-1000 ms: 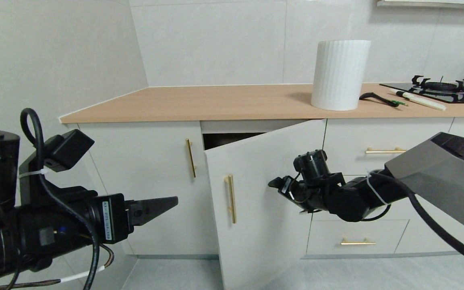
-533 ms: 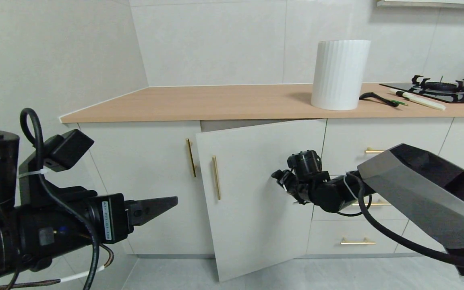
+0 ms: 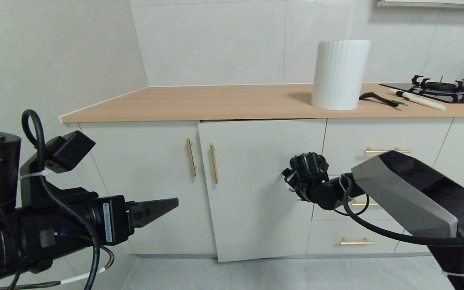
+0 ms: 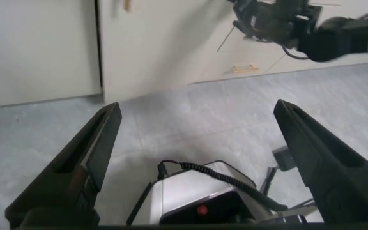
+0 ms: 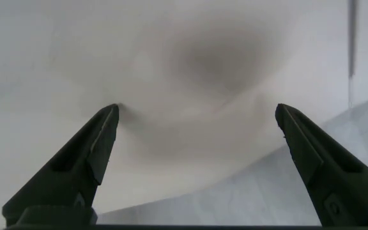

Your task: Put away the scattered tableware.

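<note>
The white cabinet door (image 3: 256,185) with a gold bar handle (image 3: 214,163) stands almost flush under the wooden countertop (image 3: 199,102). My right gripper (image 3: 290,177) is open, its fingertips against the door's face (image 5: 190,57), nothing between them (image 5: 197,110). My left gripper (image 3: 163,207) hangs low at the left, open and empty (image 4: 198,108), above the grey floor (image 4: 190,115). On the countertop lie a black-handled utensil (image 3: 379,98) and a white-handled utensil (image 3: 419,100), beside a tall white ribbed container (image 3: 340,74).
A gas hob (image 3: 441,86) sits at the countertop's far right. A second door with a gold handle (image 3: 191,157) is left of the pushed one. Drawers with gold handles (image 3: 387,151) (image 3: 357,242) are to the right. The wall closes in on the left.
The cabinet door has swung from well ajar to nearly shut, with my right gripper following it in towards the cabinet. The left arm has stayed put.
</note>
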Controlling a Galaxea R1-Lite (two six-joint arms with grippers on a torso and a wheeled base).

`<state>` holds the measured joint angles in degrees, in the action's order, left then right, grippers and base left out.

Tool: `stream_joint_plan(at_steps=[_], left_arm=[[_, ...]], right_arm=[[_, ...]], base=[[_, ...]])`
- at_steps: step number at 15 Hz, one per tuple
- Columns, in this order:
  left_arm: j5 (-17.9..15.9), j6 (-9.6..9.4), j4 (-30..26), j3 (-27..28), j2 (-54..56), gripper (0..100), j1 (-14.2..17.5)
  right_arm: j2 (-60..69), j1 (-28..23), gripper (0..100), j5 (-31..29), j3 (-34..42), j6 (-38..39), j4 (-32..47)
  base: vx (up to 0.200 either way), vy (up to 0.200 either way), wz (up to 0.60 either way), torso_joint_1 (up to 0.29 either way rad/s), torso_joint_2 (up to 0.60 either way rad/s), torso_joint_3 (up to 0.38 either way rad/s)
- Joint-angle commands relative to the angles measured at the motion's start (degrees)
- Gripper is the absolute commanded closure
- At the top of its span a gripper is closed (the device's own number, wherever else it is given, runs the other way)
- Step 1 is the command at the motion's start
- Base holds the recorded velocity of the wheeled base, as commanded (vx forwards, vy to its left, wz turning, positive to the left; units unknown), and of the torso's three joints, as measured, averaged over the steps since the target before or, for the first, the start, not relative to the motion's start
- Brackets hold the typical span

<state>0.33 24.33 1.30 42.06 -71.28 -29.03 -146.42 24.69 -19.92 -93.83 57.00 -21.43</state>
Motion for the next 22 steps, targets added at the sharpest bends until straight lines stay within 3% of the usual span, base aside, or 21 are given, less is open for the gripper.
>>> stream_joint_plan(at_steps=[1,10,13,14,16,18,22], left_arm=[[0.0,0.01,0.0,0.0,-0.3,0,0.0],[-0.1,0.01,0.0,-0.1,-0.5,0,-0.1],[-0.1,0.01,0.0,-0.2,-0.4,0,-0.1],[-0.1,0.01,0.0,-0.2,-0.4,0,-0.1],[0.1,0.01,0.1,-0.1,0.1,0,-0.1],[0.2,0.1,0.5,0.0,1.8,0,-0.1],[1.3,-0.6,1.2,-0.4,9.5,0,2.0]], right_arm=[[-1.6,-0.3,0,-0.6,-1.2,-0.1,-0.1],[-4.0,-1.0,0,-4.9,-4.8,-1.4,-0.1],[-1.1,-0.8,0,-4.8,-2.7,-1.3,-0.1],[0.6,-0.5,0,-4.4,-0.4,-1.3,-0.3],[10.9,1.8,0,2.1,11.5,-1.0,-2.3],[19.5,3.6,0,3.2,19.4,-2.1,-6.6],[42.8,6.3,0,3.6,39.0,-13.8,-12.6]], base=[[0.0,0.0,0.0,0.0,0.0,0.0],[0.0,0.0,0.0,0.0,0.0,0.0],[0.0,0.0,0.0,0.0,0.0,0.0],[0.0,0.0,0.0,0.0,0.0,0.0],[0.0,0.0,0.0,0.0,0.0,0.0],[0.0,0.0,0.0,0.0,0.0,0.0],[0.0,0.0,0.0,0.0,0.0,0.0]])
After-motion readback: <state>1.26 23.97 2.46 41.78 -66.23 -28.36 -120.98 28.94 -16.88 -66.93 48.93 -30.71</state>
